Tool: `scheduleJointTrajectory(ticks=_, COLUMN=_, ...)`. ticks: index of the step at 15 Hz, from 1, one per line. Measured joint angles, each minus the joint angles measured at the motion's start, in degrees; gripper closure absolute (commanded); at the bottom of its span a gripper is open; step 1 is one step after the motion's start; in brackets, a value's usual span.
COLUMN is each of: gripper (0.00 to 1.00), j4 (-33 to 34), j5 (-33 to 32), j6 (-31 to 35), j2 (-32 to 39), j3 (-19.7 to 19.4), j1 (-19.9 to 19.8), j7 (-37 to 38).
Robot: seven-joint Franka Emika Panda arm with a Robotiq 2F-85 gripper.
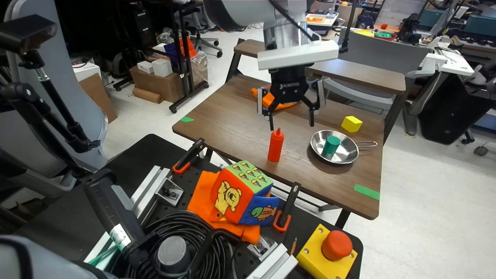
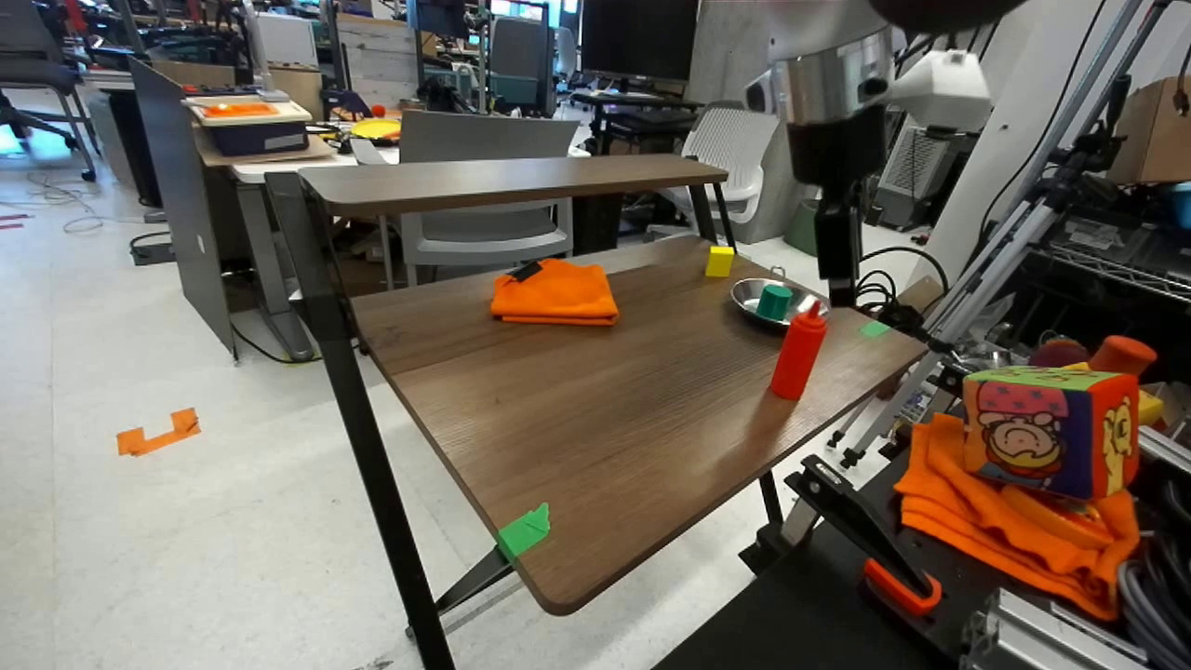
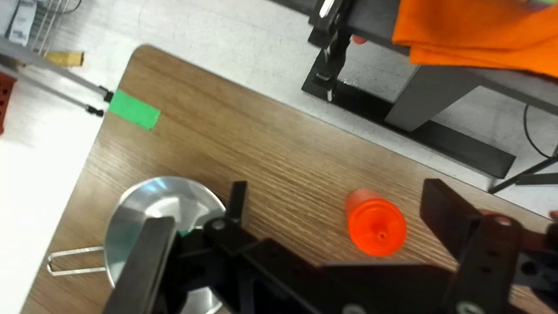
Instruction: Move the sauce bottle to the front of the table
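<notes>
We see the red bottle (image 1: 275,148) standing up on the brown worktop (image 1: 232,112), close to the long edge by the black bench (image 1: 147,155). It is slim and bright, and its top gets thin like a pointy hat. Near it, but apart, we see a round, shiny pan (image 1: 348,152), and a green block (image 1: 331,144) sits in the pan. The fingers (image 1: 311,117) are wide apart above the worktop, and in the wrist view the bottle shows in the gap between them.
</notes>
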Motion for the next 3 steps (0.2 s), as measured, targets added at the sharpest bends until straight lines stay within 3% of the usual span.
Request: scheduleJointTrajectory(ticks=3, gripper=0.0, j4=0.04, j5=6.86, j6=-8.67, j2=-6.36, j3=-0.54, j1=-2.35, j7=-0.06)
